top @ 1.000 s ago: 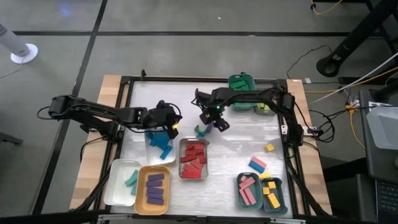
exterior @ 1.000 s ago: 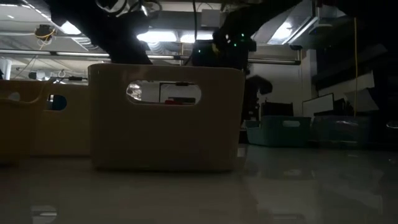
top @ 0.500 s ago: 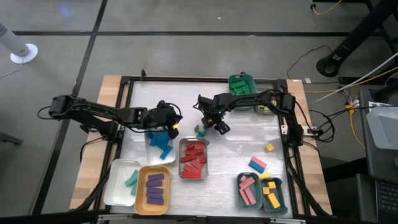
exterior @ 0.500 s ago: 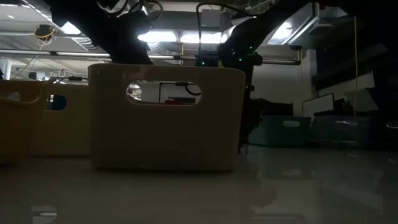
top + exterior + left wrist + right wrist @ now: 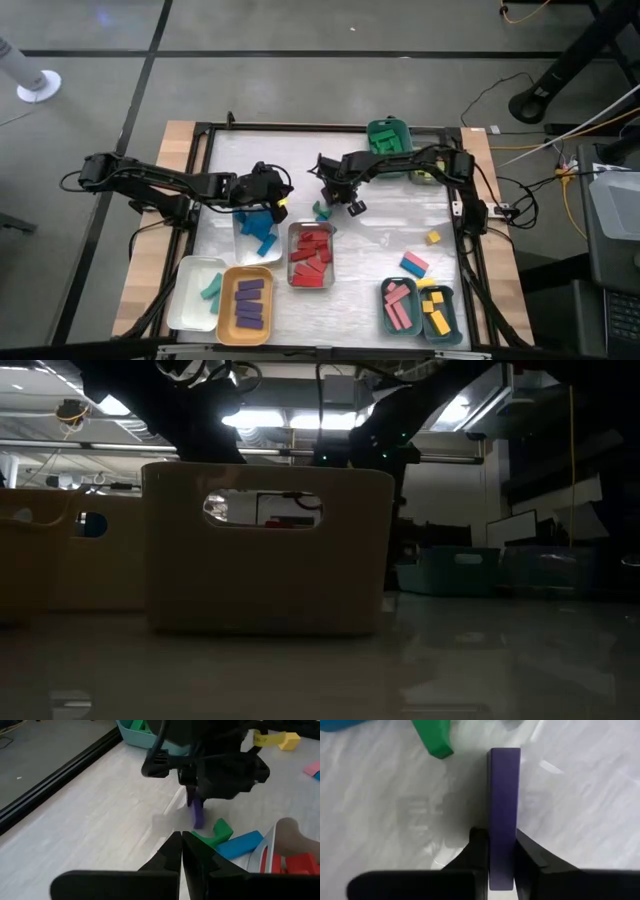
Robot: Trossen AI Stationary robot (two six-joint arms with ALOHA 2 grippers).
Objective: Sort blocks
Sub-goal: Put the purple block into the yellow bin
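Right end effector (image 5: 502, 852) clamps a purple block (image 5: 504, 810) mid-counter (image 5: 390, 225); most blocks already sit sorted in trays, a few strays remain; left end effector (image 5: 181, 851) closed.

Robotics lab or test workshop. A framed white worktable (image 5: 390, 235) stands on grey concrete floor (image 5: 300, 80), loose cables (image 5: 520, 75) trailing to equipment stands. Behind it: strip ceiling lights (image 5: 270, 420), monitors (image 5: 520, 528), storage bins (image 5: 460, 570).

Glossy tabletop (image 5: 580, 810) (matt purple block (image 5: 504, 810)).
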